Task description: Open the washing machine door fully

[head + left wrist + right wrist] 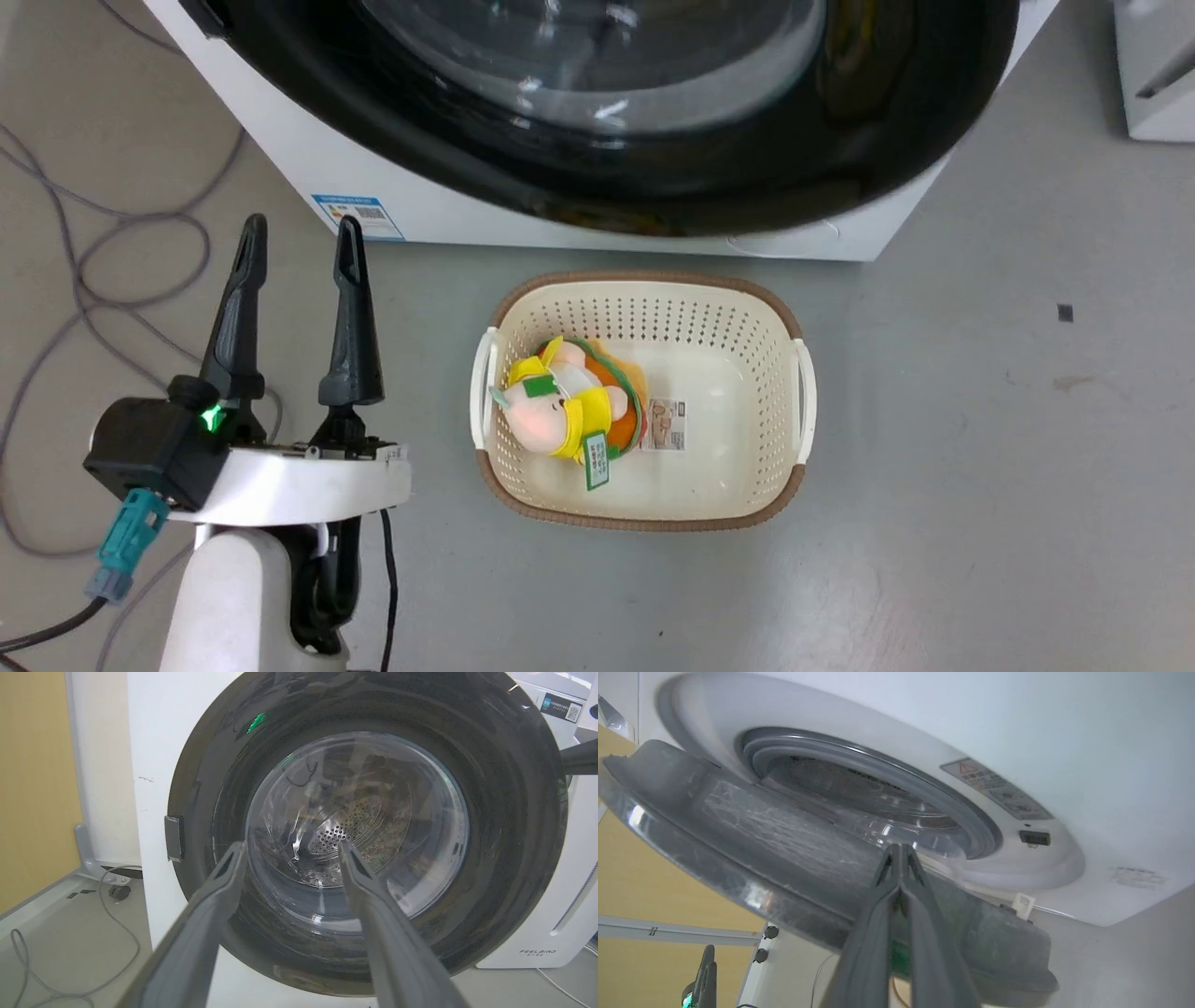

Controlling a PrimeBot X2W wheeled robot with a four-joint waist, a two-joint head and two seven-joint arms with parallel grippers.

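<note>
The floor [980, 467] is grey and smooth. The big white washing machine [308, 140] stands on it at the far edge of the head view. Grey wires [84, 280] loop over the floor by the left edge. A cream basket [644, 280] sits on the floor just in front of the washer, and a soft toy [560, 411] lies in its left half. A yellow wall [32, 788] is to the left of the washer, and another white machine [560, 905] stands just beside it on the right.

The washing machine door [653, 177] is round, black and shiny, with clear glass in the middle. It is open a little way, so the grey rubber ring [878, 770] shows behind it.

The left gripper [301, 229] hangs over the floor near the washer's left corner. Its two fingers are spread apart and hold nothing. They point at the door's front.

The right gripper [901, 851] reaches in behind the door's open edge. Its two fingers are pressed tight together, with the tips at the door's inner side.
</note>
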